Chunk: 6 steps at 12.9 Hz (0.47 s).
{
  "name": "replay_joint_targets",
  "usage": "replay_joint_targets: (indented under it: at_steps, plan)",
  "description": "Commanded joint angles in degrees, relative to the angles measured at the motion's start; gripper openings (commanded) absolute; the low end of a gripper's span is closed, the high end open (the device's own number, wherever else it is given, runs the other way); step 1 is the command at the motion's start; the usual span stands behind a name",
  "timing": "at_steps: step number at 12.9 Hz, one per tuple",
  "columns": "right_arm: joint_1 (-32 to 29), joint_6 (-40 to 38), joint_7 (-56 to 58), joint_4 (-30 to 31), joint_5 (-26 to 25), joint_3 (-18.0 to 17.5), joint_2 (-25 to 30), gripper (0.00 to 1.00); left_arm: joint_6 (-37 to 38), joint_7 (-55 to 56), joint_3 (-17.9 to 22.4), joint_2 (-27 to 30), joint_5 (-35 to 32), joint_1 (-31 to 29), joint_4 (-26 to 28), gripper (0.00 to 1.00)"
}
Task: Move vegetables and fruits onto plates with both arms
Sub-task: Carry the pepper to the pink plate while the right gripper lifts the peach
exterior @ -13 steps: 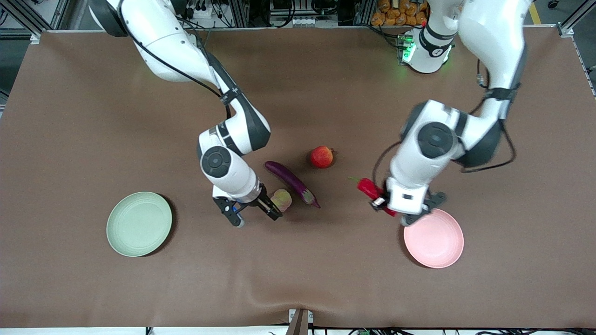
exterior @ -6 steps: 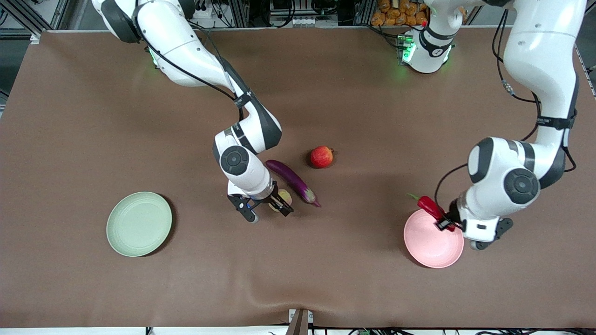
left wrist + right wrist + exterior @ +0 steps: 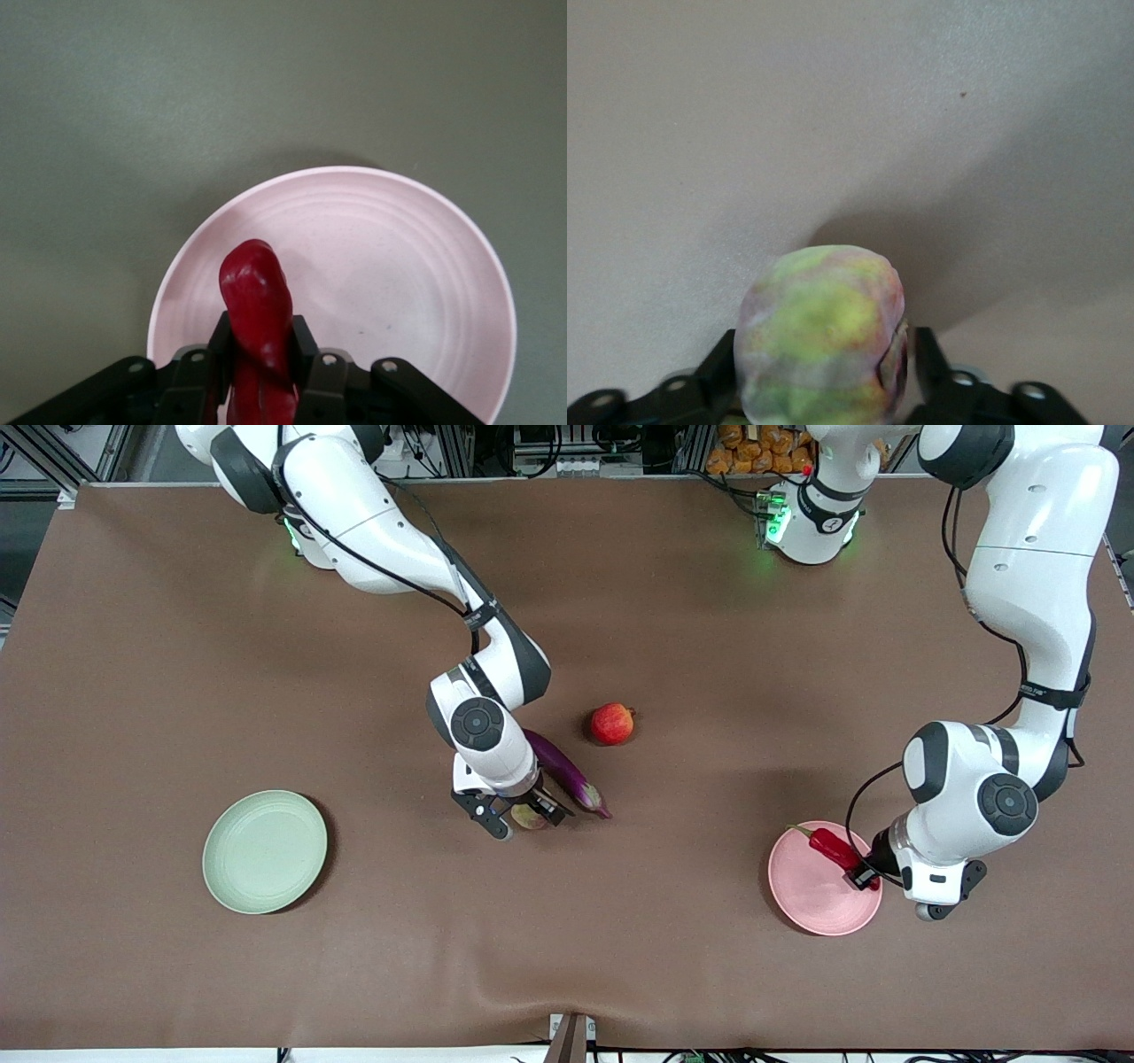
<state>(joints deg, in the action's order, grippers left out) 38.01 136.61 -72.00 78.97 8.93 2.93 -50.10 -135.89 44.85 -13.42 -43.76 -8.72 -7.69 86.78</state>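
**A:** Which step are we at?

**B:** Two at once. The left pincer (image 3: 866, 875) hangs over the pink plate (image 3: 811, 899), clamped on the chili (image 3: 831, 845). In the left wrist view the chili (image 3: 257, 310) sticks out from between the fingers (image 3: 306, 341) with the plate's (image 3: 416, 266) bowl right under it. I judge this the drop-off: lower a little, part the fingers, let it lie in the plate.

**A:** And the right arm?

**B:** The right pincer (image 3: 524, 815) is down at the bench (image 3: 620, 957) with the ribbed fruit (image 3: 529, 816) between its fingers. The right wrist view shows the fruit (image 3: 822, 332) filling the gap, a finger (image 3: 921, 359) close on each side. Whether they press it or merely flank it, I cannot tell. I take this as the grasp step; next, squeeze firmly, lift straight up, then carry it to the green plate (image 3: 264, 851), which lies well away, toward the right arm's end.

**A:** Anything crowding it?

**B:** The eggplant (image 3: 567, 775) lies just beside that pincer, its tip near the fruit, partly under the wrist. A sideways drag could nudge it, so a clean vertical lift seems wise. The fruit is round and could roll or slip if gripped off centre.

**A:** What else waits?

**B:** The pomegranate (image 3: 612, 723) sits apart, past the eggplant from the right pincer. It and the eggplant are not yet plated. The green plate holds nothing so far.
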Motion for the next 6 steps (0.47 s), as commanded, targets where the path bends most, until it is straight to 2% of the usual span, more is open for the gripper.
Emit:
replay_joint_targets:
  at_steps: [1, 3, 6]
  plan:
    - [-0.4, -0.3, -0.3, -1.6, -1.3, 0.6, -0.4, 0.0, 0.5, -0.7, -0.2, 0.7, 0.5, 0.2, -1.4, 1.0]
    - [-1.3, -1.1, 0.1, -1.6, -1.5, 1.3, 1.7, 0.0, 1.5, 0.1, -1.3, 1.7, 0.9, 0.7, -1.2, 1.0]
    - [-6.1, -7.4, 7.1, -1.6, -1.3, 1.6, 6.8, 0.0, 5.4, 9.2, -7.6, 2.9, 2.1, 1.1, -1.2, 1.0]
